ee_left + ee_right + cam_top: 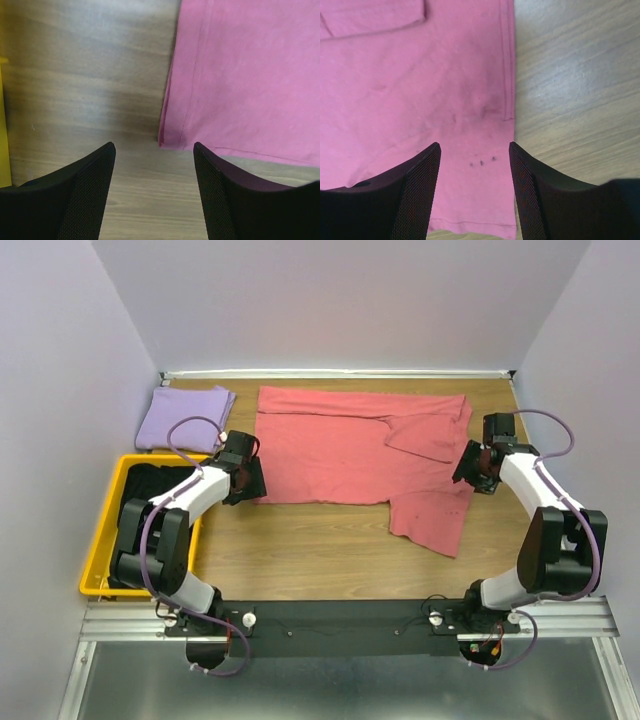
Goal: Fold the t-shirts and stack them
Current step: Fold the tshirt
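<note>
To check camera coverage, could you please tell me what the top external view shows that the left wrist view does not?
Only top external: the folded lavender t-shirt, black cloth in the yellow bin, the right arm. Only left wrist: stitching along the salmon-pink t-shirt corner, ahead of open fingers. Both: that shirt, the bin, wooden table.

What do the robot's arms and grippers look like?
The left arm and right arm have white links with black joints and bases. A thin purple cable loops along each. The fingers are black, tapered, with mesh-textured inner faces.
</note>
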Motion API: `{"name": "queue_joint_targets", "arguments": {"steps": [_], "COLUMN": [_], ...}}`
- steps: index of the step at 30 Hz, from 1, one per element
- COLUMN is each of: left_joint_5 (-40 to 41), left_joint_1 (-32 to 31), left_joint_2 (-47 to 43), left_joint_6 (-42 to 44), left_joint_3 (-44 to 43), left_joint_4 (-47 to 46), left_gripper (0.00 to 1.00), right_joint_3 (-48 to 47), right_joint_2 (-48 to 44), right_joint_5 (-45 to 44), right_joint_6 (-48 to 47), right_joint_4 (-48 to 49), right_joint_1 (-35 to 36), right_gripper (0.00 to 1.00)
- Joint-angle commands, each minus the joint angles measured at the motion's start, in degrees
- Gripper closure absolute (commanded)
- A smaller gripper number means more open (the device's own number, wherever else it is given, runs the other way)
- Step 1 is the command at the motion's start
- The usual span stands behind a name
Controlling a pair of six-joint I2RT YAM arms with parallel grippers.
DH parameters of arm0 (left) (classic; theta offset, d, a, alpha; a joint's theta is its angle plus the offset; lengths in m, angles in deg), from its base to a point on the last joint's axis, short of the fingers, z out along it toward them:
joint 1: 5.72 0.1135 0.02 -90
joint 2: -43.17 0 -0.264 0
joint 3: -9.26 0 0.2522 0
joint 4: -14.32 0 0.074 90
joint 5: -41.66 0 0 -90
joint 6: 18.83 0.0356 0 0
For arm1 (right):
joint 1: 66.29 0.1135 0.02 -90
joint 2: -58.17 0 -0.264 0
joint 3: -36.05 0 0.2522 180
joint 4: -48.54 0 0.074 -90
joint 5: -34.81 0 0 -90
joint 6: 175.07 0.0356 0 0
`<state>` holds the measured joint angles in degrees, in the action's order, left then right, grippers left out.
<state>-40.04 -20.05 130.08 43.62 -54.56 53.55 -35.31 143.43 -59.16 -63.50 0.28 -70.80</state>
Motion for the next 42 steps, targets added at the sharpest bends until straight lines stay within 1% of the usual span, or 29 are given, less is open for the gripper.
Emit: {"name": "queue_joint_targets", "arguments": {"steps": [1,5,9,12,15,16,19,20,21,23,27,31,37,42], "left_joint_5": [1.5,2.1,2.1,2.6,3.7,3.8,3.4,3.3,3.2,3.0,2.3,2.2,2.0,2.2], "left_joint_1": [-0.7,-1.2,-2.0,-2.6,-2.7,-2.7,-2.8,-2.8,-2.9,-2.9,-2.9,-2.9,-2.9,-2.9], "left_joint_2": [1.0,3.3,5.3,6.5,6.8,6.9,6.5,6.3,5.8,5.5,4.9,4.7,4.6,4.2], "left_joint_6": [-1.4,-1.4,-1.5,-1.5,-1.9,-1.7,-1.9,-2.0,-2.0,-2.1,-2.1,-1.5,-0.8,-0.5], "left_joint_3": [0.0,-0.4,-0.8,-0.4,0.3,0.4,0.6,0.8,0.9,1.3,1.5,1.5,1.5,1.8], "left_joint_4": [-2.0,-4.1,-4.5,-4.6,-4.6,-4.7,-4.6,-4.6,-4.6,-4.7,-4.6,-4.8,-4.8,-4.8], "left_gripper": [0.29,0.34,0.37,0.42,0.58,0.67,0.85,0.94,0.98,1.00,1.00,1.00,1.00,1.00], "right_joint_3": [1.9,2.8,3.0,3.1,3.3,3.4,3.9,4.1,4.3,4.6,5.1,6.3,6.3,6.3], "right_joint_2": [-0.7,0.2,0.2,0.4,0.6,0.5,1.1,1.2,1.3,1.6,2.5,3.2,6.2,7.2], "right_joint_5": [-2.3,-2.4,-2.6,-3.1,-2.8,-3.1,-4.3,-4.8,-5.5,-8.2,-9.7,-8.6,-2.8,-2.1], "right_joint_6": [0.8,0.8,0.8,0.9,1.4,1.6,2.0,2.1,2.3,2.5,3.0,3.4,4.3,4.6], "right_joint_4": [-1.7,-1.6,-1.4,-1.3,-0.6,-0.4,0.1,0.1,0.1,0.6,0.9,2.9,5.9,7.7], "right_joint_1": [0.0,-0.1,-0.1,0.0,-0.1,0.0,-0.1,-0.1,-0.1,0.0,-0.8,-1.5,-1.8,-2.0], "right_gripper": [0.35,0.35,0.35,0.35,0.36,0.36,0.36,0.36,0.36,0.36,0.37,0.40,0.48,0.49]}}
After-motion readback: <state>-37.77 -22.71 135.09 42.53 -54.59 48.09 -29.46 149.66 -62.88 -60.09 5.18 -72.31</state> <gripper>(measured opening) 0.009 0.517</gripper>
